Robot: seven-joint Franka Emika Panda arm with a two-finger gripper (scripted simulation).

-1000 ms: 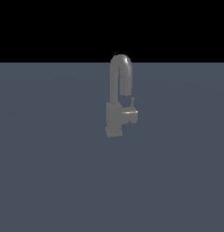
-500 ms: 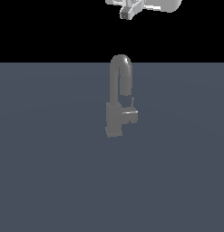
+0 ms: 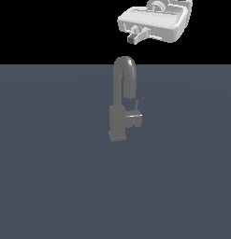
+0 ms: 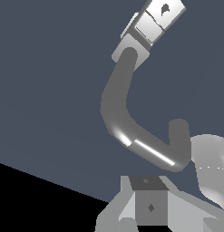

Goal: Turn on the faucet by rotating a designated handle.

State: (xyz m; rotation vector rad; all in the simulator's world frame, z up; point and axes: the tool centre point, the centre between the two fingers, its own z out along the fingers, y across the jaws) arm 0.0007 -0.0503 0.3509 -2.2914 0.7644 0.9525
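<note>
Faucet (image 3: 120, 112) stands mid-surface (image 3: 51, 186); its handle (image 3: 134, 115), a thin rigid metal lever, likely slick, juts toward the exterior view's right. Pincer (image 3: 134, 37) hovers well above, jaw state indiscernible. Best pushed near the lever's free tip for leverage.

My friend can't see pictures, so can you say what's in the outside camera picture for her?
A small grey faucet with a tall arched spout stands on a flat blue-grey floor. Its thin handle sticks out toward the exterior view's right. The robot's white gripper hangs above the faucet, touching nothing.
</note>
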